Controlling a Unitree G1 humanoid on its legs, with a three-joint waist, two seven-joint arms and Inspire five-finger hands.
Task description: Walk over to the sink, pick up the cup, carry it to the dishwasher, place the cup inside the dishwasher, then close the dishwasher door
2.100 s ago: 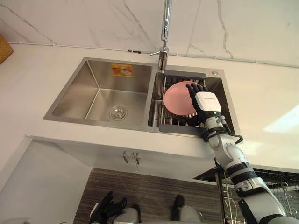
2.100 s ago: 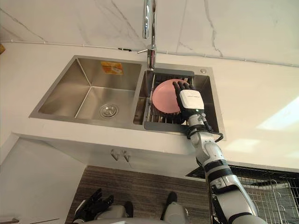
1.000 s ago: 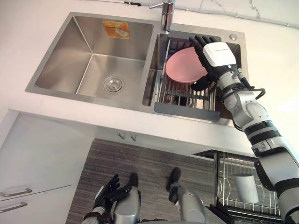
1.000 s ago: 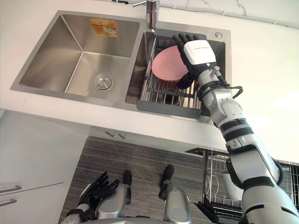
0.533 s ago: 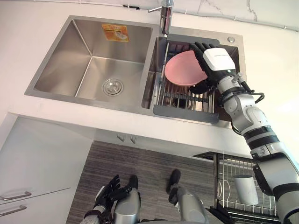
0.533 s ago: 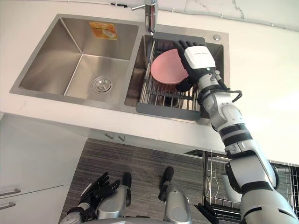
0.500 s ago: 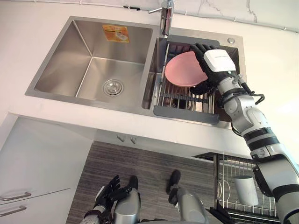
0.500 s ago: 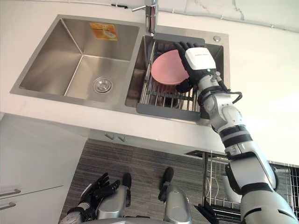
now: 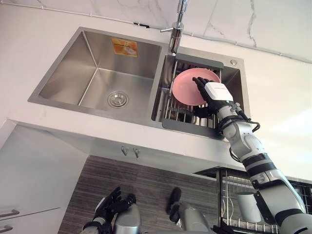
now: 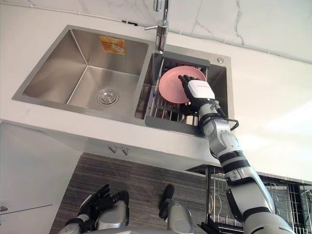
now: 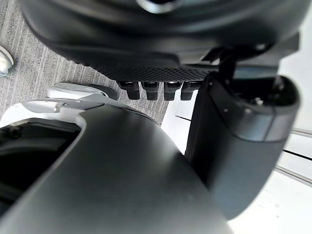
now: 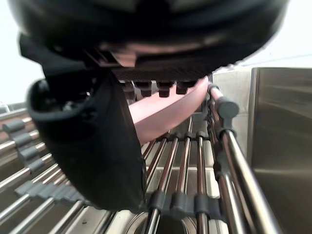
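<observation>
A pink plate [image 9: 187,87] leans tilted in the wire drain rack [image 9: 190,126] that fills the sink's right basin. My right hand [image 9: 214,92] reaches down onto it from the front. Its fingers lie over the plate's right rim and its thumb [image 12: 92,146] sits under the near edge, but the hand is open and the plate [image 12: 161,114] is not pinched between them. The plate's lower edge rests against the rack bars. My left hand [image 9: 109,204] hangs low by my side over the floor, fingers relaxed and holding nothing.
The left basin [image 9: 97,73] is bare steel with a drain. A tall faucet [image 9: 176,34] stands behind the divider. White counter surrounds the sink. At lower right an open dishwasher's wire rack [image 9: 234,185] holds a pale cup [image 9: 248,204].
The whole view has shifted as the camera moved. My right hand stays on the pink plate and now sits lower, closer to the rack. The left hand still hangs idle.
</observation>
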